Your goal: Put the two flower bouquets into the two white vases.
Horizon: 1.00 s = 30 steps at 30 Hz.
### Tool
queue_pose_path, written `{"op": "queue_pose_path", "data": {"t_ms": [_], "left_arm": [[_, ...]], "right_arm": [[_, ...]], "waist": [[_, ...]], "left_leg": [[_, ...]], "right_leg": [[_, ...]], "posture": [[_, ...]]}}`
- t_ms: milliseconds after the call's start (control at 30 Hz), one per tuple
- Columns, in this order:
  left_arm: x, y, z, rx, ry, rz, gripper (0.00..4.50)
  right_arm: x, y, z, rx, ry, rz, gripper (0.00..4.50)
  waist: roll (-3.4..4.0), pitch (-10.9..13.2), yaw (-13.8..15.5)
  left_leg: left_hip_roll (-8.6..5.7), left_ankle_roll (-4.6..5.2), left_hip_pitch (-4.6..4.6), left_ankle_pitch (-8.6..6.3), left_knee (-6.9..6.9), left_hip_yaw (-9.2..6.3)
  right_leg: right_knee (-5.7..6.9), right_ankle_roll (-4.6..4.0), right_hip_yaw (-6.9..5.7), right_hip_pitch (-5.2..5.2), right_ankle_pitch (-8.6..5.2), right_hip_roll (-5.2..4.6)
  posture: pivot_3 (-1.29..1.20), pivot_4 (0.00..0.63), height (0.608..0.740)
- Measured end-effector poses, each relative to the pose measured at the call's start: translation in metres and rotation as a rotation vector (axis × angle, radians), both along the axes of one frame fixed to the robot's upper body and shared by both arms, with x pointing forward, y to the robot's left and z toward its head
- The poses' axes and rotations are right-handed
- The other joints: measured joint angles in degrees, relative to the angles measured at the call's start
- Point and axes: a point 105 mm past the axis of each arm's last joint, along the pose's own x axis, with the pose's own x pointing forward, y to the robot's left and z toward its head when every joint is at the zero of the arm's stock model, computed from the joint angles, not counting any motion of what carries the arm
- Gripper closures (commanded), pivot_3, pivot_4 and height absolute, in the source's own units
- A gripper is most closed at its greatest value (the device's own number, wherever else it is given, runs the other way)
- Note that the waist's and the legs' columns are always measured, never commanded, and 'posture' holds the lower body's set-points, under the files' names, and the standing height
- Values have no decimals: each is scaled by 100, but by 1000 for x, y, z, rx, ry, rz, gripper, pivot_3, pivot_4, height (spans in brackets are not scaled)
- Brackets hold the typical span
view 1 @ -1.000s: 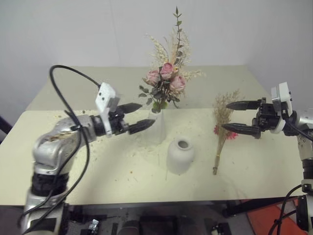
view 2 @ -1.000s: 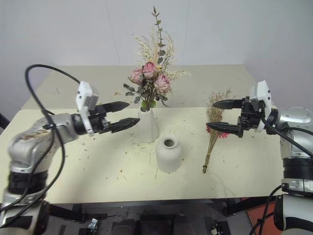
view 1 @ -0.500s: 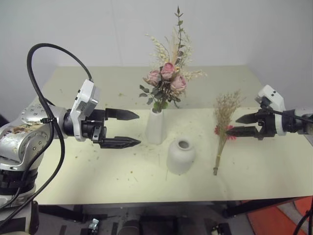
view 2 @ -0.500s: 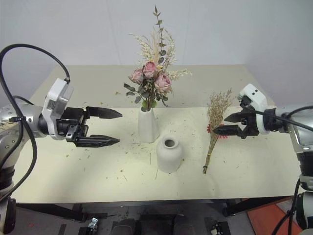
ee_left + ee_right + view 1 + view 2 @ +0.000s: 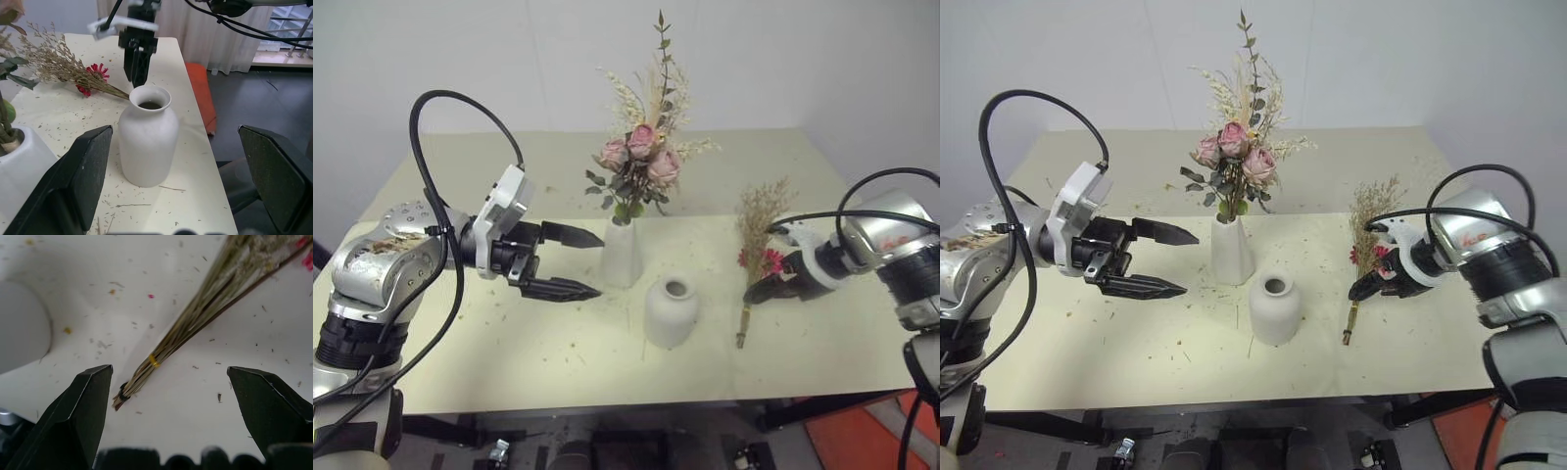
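The pink rose bouquet (image 5: 636, 162) stands in the tall white vase (image 5: 622, 257). In front of it the squat white vase (image 5: 671, 311) stands empty. To its right the tan dried-grass bouquet (image 5: 756, 250) with red-pink flowers lies flat on the table. My right gripper (image 5: 1367, 278) points down just above the bouquet's stems (image 5: 161, 357), open, with one finger on each side and nothing held. My left gripper (image 5: 600, 262) hovers open to the left of both vases, pointing toward them, and its wrist view looks at the squat vase (image 5: 146, 137).
The cream table (image 5: 509, 352) is strewn with dried flower bits. Its front edge runs close below the squat vase. An orange object (image 5: 198, 93) lies on the floor beyond the table's right edge. A white wall stands behind the table.
My right gripper has tipped from level to pointing down and dropped over the dried bouquet's stems. My left gripper has drawn back from the tall vase and turned. Both stay open.
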Motion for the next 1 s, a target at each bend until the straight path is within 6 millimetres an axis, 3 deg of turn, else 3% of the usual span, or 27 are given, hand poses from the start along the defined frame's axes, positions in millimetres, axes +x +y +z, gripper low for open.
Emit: {"op": "queue_pose_path", "data": {"t_ms": [200, 433, 533, 900, 1000], "left_arm": [[0, -2, 0, -3, 2, -11, 33], [-1, -2, -1, -6, 3, -16, 33], [-1, -4, -1, -9, 6, -21, 0], [0, -4, -2, -8, 6, -18, 0], [0, -5, -2, -9, 5, -17, 0]], "right_arm": [[8, -6, -18, -82, 58, -106, 66], [8, 5, -20, -92, 80, -68, 66], [7, 14, -20, -89, 75, -24, 654], [8, 17, -21, -92, 47, -20, 4433], [10, 15, -20, -74, 37, -49, 4475]], "waist": [[0, 0, -1], [0, 0, -7], [0, 0, -23], [0, 0, -19], [0, 0, -14]], "left_leg": [[0, 0, -21, 0, 0, -2], [2, 1, -23, 0, 0, -5], [4, 1, -22, 0, 0, -6], [7, 1, -23, 0, 0, -6], [7, 1, -26, 0, 0, -6]], "right_leg": [[5, -1, -2, -22, 2, 0], [7, -1, -5, -25, 2, 2], [10, -1, -5, -25, 2, 5], [12, -1, -5, -27, 2, 9], [10, -1, -5, -27, 3, 8]], "posture": [[0, 150, 740], [0, 150, 740], [0, 150, 740], [0, 150, 740], [0, 150, 740]]}}
